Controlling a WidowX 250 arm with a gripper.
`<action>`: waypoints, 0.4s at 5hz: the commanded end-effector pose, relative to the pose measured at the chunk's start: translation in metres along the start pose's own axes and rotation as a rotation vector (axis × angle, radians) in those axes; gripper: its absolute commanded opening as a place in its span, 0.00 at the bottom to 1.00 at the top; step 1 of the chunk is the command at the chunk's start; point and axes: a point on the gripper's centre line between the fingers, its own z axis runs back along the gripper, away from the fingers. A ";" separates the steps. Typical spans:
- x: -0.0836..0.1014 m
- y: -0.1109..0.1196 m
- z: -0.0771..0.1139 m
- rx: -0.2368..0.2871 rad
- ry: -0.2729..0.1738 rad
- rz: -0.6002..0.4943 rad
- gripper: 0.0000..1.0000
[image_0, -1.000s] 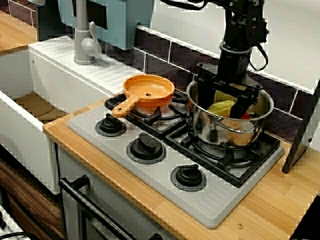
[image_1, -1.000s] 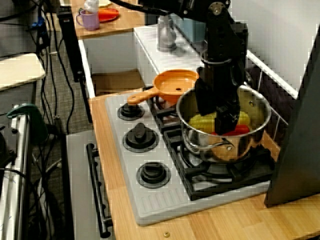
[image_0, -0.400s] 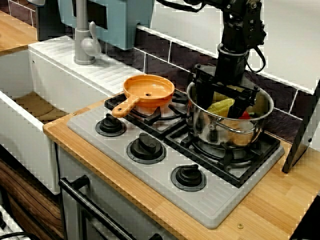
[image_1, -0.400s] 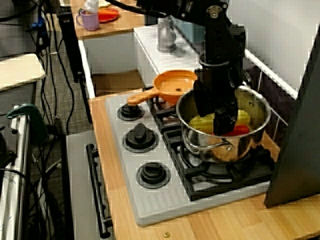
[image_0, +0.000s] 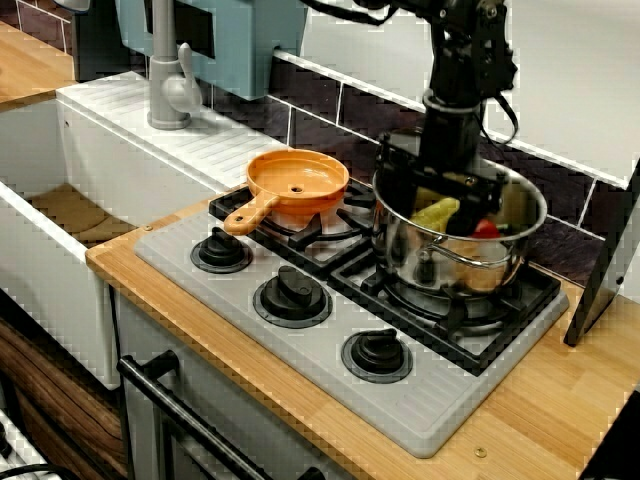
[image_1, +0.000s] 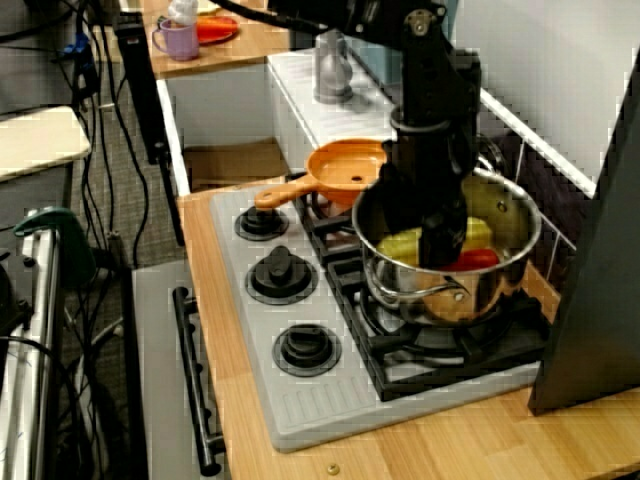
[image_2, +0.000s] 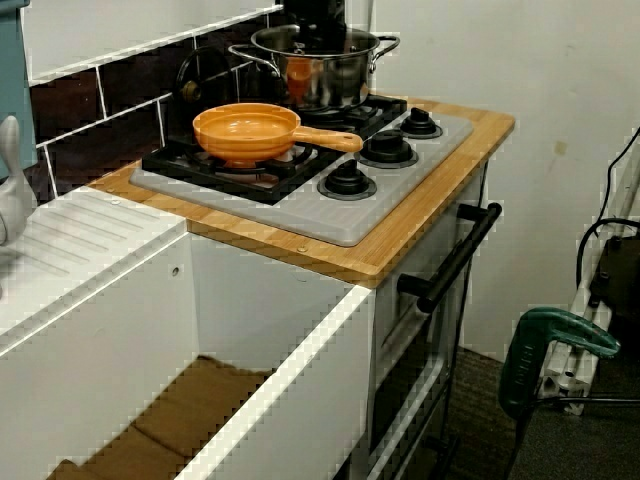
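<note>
Since a second ago the gripper (image_0: 441, 205) has shifted slightly left. The corn (image_0: 437, 213) lies beneath it inside the steel pot (image_0: 500, 262), beside a red piece (image_0: 486, 228). Whether the jaws are clamped on it cannot be told. The rim could be snagged by a finger, tipping the pot.

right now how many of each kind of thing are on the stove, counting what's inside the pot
steel pot: 1
orange pan: 1
knobs: 3
yellow corn cob: 1
red food piece: 1
total: 7
</note>
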 end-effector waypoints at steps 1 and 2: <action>0.002 0.001 0.015 -0.015 -0.036 0.009 1.00; 0.005 0.005 0.014 -0.014 -0.027 0.029 1.00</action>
